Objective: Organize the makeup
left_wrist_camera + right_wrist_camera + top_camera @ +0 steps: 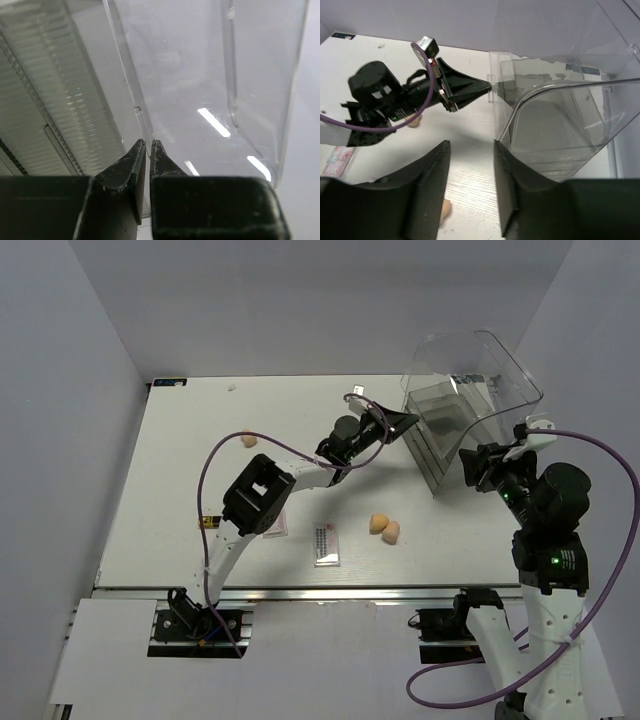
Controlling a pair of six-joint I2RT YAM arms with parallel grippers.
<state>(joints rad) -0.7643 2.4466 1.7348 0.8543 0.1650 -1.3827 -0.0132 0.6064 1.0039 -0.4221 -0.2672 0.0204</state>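
Low centre of the top view, the dark-rowed palette [327, 545] lies flat, long axis up-down; left gripper [410, 421] pinches the clear drawer box [500, 380] at its edge, right gripper [478, 466] spread open beside it

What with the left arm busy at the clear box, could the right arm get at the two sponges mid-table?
Probably yes: the right fingers stand open, and only bare table lies between them and the sponges.

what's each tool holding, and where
The left tool looks pinched on a thin edge tab of the clear drawer box; the right tool holds nothing.
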